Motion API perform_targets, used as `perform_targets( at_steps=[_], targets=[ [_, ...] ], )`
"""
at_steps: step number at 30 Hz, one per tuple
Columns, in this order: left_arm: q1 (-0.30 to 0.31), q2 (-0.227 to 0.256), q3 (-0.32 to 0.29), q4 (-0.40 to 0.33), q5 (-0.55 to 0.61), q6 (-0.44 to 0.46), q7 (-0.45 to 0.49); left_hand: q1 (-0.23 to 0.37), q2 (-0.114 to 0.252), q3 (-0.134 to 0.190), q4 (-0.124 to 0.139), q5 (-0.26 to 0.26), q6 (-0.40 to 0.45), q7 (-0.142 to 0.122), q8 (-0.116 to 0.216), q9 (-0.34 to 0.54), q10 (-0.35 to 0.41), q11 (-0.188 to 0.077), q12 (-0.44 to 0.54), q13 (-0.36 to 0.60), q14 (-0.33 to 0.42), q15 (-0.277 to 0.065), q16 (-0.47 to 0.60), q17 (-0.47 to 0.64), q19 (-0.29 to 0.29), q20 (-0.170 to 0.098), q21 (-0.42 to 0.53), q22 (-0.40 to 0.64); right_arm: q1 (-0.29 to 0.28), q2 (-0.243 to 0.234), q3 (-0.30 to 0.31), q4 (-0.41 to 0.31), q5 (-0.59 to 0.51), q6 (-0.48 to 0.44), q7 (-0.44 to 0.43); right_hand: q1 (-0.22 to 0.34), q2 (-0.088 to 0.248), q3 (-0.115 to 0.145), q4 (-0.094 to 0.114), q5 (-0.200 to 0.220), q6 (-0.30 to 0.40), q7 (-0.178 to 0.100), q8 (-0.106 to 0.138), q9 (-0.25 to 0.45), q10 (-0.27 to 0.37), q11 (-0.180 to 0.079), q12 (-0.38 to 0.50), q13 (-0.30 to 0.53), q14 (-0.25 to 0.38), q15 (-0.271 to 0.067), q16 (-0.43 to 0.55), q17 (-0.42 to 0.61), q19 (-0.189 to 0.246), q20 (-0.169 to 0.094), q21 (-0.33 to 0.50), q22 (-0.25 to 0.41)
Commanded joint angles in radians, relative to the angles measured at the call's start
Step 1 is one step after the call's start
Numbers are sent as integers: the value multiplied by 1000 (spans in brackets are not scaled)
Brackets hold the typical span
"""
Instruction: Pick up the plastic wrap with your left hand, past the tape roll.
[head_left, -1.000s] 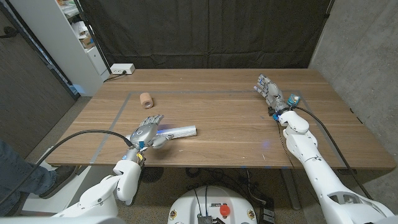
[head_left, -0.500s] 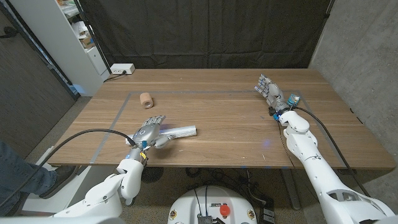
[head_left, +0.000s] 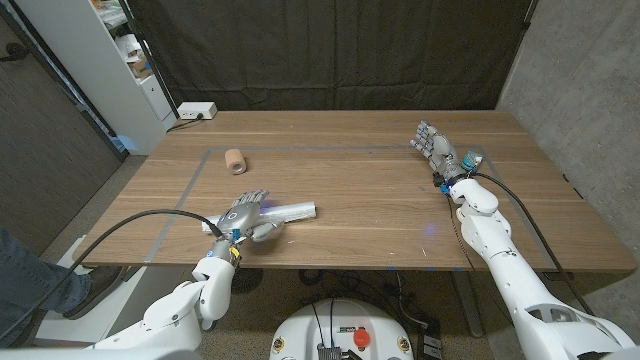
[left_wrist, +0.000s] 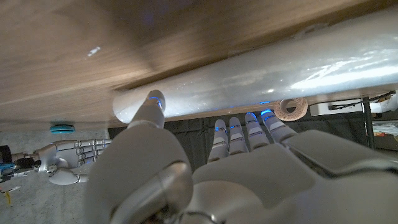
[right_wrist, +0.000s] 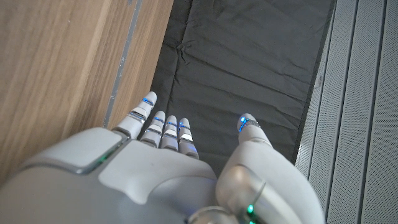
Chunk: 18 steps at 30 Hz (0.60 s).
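The long wooden table (head_left: 380, 190) with a faint taped rectangle on its top carries everything here, and a black curtain (head_left: 330, 50) hangs behind its far edge. A white shelving unit (head_left: 120, 60) stands off the far left corner, beyond the left hand.

The robot's left hand (head_left: 244, 216) sits near the front edge of the table, its fingers (left_wrist: 239, 134) reaching over the near end of the long white roll of plastic wrap (head_left: 287, 212). The left wrist view shows the thumb tip touching the roll's end while the fingers lie along its side, spread a little; they have not closed round it to hold it. The roll lies on the tabletop, stretching away to the right of that hand.

The right hand (head_left: 430, 143) is well apart from the left, far across the table near its right side, fingers extended and slightly apart with nothing in them, as the right wrist view also shows.

The small tan tape roll (head_left: 234, 160) stands beyond the left hand, farther from the robot, clear of both the hand and the plastic wrap. A white power strip (head_left: 196, 111) rests at the table's far left corner, farther still.
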Motion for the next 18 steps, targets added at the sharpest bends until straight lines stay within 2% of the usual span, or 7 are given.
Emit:
perform_targets(
  at_steps=[1, 18],
  targets=[
    [-11, -5, 12, 19, -30, -10, 12, 15, 0, 3, 3, 3, 12, 0, 1, 5, 14, -1, 7, 5, 9, 3, 5, 5, 4, 2, -3, 5, 2, 6, -1, 15, -3, 1, 1, -4, 4, 1, -6, -1, 8, -5, 0, 2, 5, -3, 0, 5, 10, -3, 7, 3, 8, 0, 2, 2],
    [-45, -18, 48, 39, -37, -1, -2, 24, 5, 3, 4, 1, 31, 4, 4, 5, 24, -4, 10, 7, 18, 1, 6, 5, 16, 13, 0, 5, 12, 13, -3, 42, -5, 17, 3, -5, 5, 0, -7, -2, 7, -7, -1, 2, 6, -3, 1, 5, 11, -3, 7, 4, 9, 1, 2, 2]
  ],
)
